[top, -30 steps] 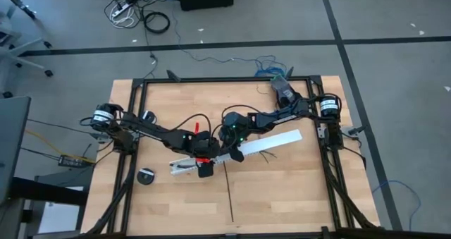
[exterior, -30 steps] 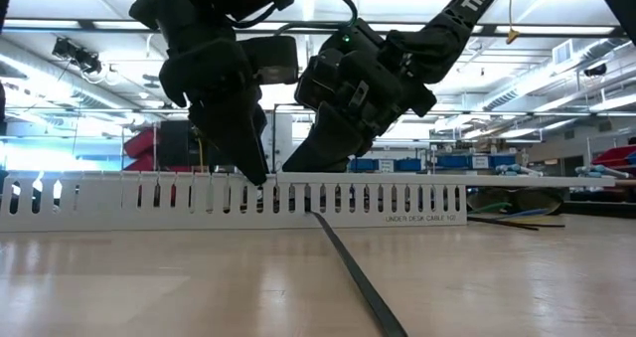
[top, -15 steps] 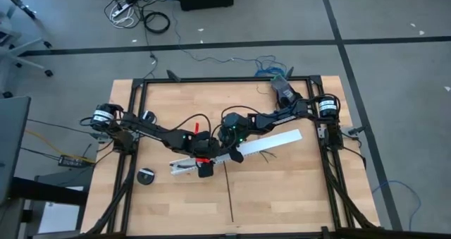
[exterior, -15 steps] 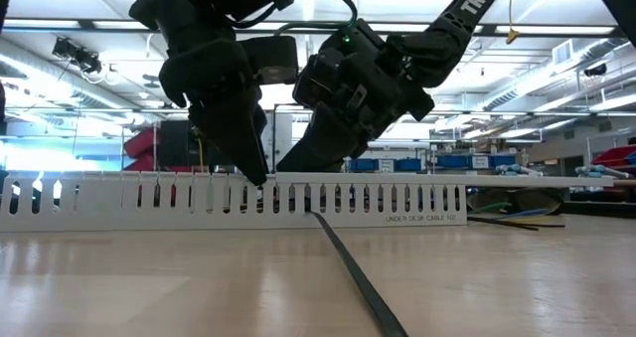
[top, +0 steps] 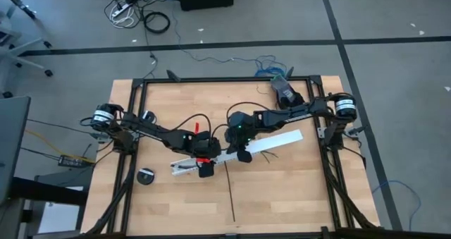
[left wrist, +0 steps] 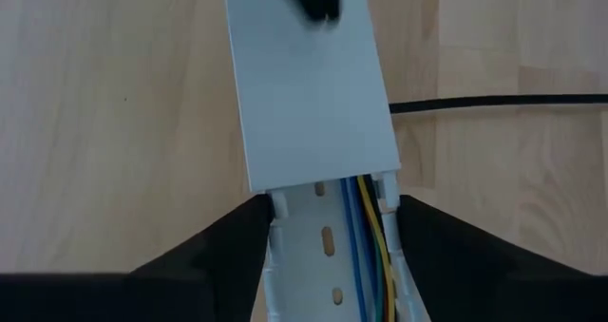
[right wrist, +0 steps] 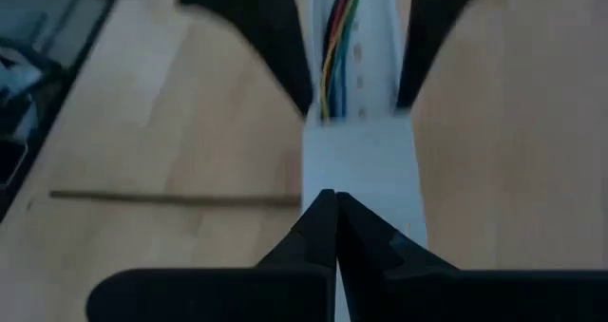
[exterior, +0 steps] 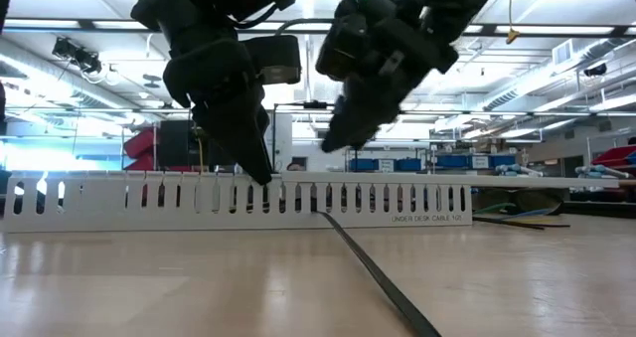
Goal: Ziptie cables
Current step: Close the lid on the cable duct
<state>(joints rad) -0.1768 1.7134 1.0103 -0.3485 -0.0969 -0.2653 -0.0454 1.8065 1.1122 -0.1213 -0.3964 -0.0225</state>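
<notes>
The white slotted channel [top: 236, 153] lies slanting on the table, with a flat lid [left wrist: 309, 85] over its right part. The cables [left wrist: 366, 232], blue, yellow and grey, run inside its uncovered left part. My left gripper [top: 205, 167] straddles the channel just where the lid ends. My right gripper [top: 244, 156] is shut and hangs a little above the lid [right wrist: 361, 161], touching nothing. The ziptie [top: 230, 193], a thin black strip, lies flat on the wood, running from the channel toward the near edge. My left gripper holds the channel by its two outer side walls [left wrist: 278, 208], at the open part next to the lid's end, one finger on each side. The fingers [exterior: 256, 163] come down slanting from the table's left and lie across the channel. The channel lies flat on the table.
A black round roll [top: 146, 176] sits near the left edge. A black metal frame [top: 211, 80] rims the table. A dark device [top: 284, 91] stands at the far right. Bare wood lies on both sides of the ziptie.
My right gripper, still shut, has risen off the channel's lid and shifted slightly toward the table's right edge. It now hangs clear above the channel. The channel and the ziptie have shifted slightly to the right.
</notes>
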